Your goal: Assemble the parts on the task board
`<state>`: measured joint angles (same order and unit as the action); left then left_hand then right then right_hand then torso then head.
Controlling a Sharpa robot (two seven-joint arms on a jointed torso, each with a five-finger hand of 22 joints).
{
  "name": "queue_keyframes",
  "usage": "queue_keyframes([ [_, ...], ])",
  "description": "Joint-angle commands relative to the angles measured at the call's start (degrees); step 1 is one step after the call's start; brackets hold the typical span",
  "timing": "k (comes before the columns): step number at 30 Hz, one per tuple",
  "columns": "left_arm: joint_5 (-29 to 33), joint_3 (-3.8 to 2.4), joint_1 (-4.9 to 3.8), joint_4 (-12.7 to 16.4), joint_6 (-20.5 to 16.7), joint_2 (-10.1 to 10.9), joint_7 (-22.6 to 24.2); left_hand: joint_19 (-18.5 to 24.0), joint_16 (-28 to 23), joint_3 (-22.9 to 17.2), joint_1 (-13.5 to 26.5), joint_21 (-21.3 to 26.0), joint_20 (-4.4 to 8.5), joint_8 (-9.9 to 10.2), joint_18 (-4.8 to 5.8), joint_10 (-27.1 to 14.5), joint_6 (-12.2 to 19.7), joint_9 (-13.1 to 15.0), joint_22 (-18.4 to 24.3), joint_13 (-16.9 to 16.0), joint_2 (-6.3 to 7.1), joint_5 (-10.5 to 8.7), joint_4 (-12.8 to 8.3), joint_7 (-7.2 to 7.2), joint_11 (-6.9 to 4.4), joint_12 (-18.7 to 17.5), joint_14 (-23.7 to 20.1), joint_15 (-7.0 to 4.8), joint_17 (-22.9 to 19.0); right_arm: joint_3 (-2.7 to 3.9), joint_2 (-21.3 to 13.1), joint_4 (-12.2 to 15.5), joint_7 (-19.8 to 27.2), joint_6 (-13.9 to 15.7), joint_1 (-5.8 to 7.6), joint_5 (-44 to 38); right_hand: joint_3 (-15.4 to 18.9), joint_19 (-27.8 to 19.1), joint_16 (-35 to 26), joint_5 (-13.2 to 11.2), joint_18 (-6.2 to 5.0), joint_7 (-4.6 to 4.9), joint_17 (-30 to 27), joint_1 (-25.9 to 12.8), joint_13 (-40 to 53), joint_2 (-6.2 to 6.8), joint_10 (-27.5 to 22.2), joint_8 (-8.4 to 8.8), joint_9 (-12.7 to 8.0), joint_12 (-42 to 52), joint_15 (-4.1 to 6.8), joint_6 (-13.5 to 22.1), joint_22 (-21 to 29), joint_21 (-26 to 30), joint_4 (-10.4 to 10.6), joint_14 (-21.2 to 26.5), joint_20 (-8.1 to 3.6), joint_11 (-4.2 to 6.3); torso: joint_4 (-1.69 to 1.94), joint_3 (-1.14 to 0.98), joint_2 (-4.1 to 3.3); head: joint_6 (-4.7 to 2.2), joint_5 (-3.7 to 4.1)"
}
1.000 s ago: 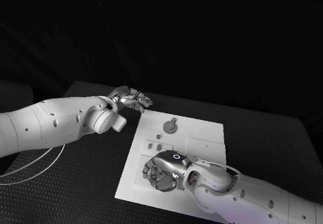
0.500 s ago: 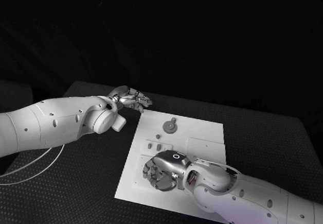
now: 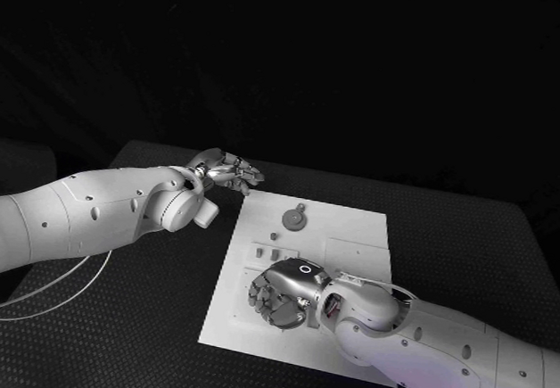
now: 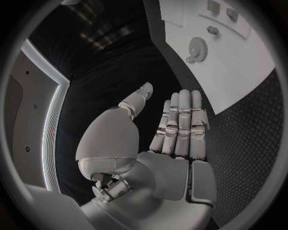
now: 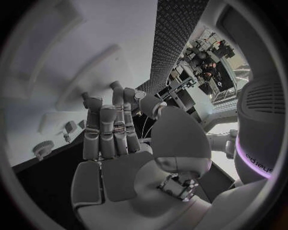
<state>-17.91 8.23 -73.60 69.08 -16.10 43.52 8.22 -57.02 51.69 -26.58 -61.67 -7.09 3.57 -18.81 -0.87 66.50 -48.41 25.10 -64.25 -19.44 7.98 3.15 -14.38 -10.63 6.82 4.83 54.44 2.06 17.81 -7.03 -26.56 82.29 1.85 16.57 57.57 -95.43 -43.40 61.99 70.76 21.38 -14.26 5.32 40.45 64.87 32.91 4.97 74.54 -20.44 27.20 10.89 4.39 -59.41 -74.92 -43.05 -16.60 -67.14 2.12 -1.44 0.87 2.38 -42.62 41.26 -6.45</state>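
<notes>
Two hands are showing over the black counter (image 3: 116, 326). The right hand (image 3: 279, 294) is hovering low above the near left part of the white task board (image 3: 355, 231), palm down; its fingers (image 5: 107, 129) are curled, with the thumb closed against them, and they are holding a small part. The left hand (image 3: 226, 170) is staying off the board, just beyond its far left corner, over the counter; its fingers (image 4: 183, 125) are stretched out side by side with the thumb apart, and they are empty. On the far part of the board a round gear-like part (image 3: 296, 218) is lying, and some small parts (image 3: 277, 240) are sitting between it and the right hand.
</notes>
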Motion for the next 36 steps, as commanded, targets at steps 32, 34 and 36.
queue_keyframes([
  [32, 0.2, -0.04, -0.10, 0.1, 0.8, 0.1, 0.3, -0.3, -0.3, 0.2, -0.1, 0.5, -0.04, -0.2, 0.01, -0.4, 0.4, -0.1, -0.1, -0.1, -0.57, -0.20, 0.3, 0.05, 0.08, -0.3, 0.3, 0.07, 0.2, -0.18, -0.9, -0.4, -1.7, 0.7, -0.17, 0.1, 2.5, -2.4, 0.5, 0.1, -0.74, 3.24, 0.6, 0.5, 0.5, 5.12, -4.2, 3.12, 1.6, -3.3, -1.48, 5.6, -1.2, -0.5, 0.2, 2.9, 0.91, -1.92, 0.03, 0.00, -0.02, 0.07, 0.21],
  [34, 0.2, -0.03, -0.10, 0.1, 0.8, 0.1, 0.3, -0.3, -0.3, 0.2, -0.1, 0.5, -0.04, -0.2, 0.01, -0.4, 0.4, -0.1, -0.1, -0.1, -0.57, -0.20, 0.3, 0.05, 0.08, -0.3, 0.3, 0.07, 0.2, -0.18, -1.0, -0.3, -1.7, 1.0, -0.16, 0.1, 2.5, -2.4, 0.5, 0.1, -0.74, 3.26, 0.6, 0.5, 0.5, 5.13, -4.2, 3.15, 1.6, -3.3, -1.48, 5.6, -1.3, -0.5, 0.2, 2.9, 0.91, -1.92, 0.04, 0.01, 0.00, 0.03, 0.30],
  [36, 0.2, -0.03, -0.10, 0.1, 0.8, 0.1, 0.2, -0.3, -0.3, 0.2, -0.1, 0.5, -0.04, -0.2, 0.01, -0.5, 0.4, -0.1, -0.1, -0.1, -0.57, -0.20, 0.3, 0.05, 0.08, -0.3, 0.3, 0.07, 0.2, -0.18, -1.1, -0.2, -1.7, 1.4, -0.16, 0.1, 2.5, -2.4, 0.6, 0.1, -0.74, 3.29, 0.6, 0.5, 0.6, 5.19, -4.2, 3.17, 1.6, -3.3, -1.49, 5.7, -1.3, -0.5, 0.2, 2.9, 0.92, -1.93, 0.04, 0.01, 0.00, 0.03, 0.30],
])
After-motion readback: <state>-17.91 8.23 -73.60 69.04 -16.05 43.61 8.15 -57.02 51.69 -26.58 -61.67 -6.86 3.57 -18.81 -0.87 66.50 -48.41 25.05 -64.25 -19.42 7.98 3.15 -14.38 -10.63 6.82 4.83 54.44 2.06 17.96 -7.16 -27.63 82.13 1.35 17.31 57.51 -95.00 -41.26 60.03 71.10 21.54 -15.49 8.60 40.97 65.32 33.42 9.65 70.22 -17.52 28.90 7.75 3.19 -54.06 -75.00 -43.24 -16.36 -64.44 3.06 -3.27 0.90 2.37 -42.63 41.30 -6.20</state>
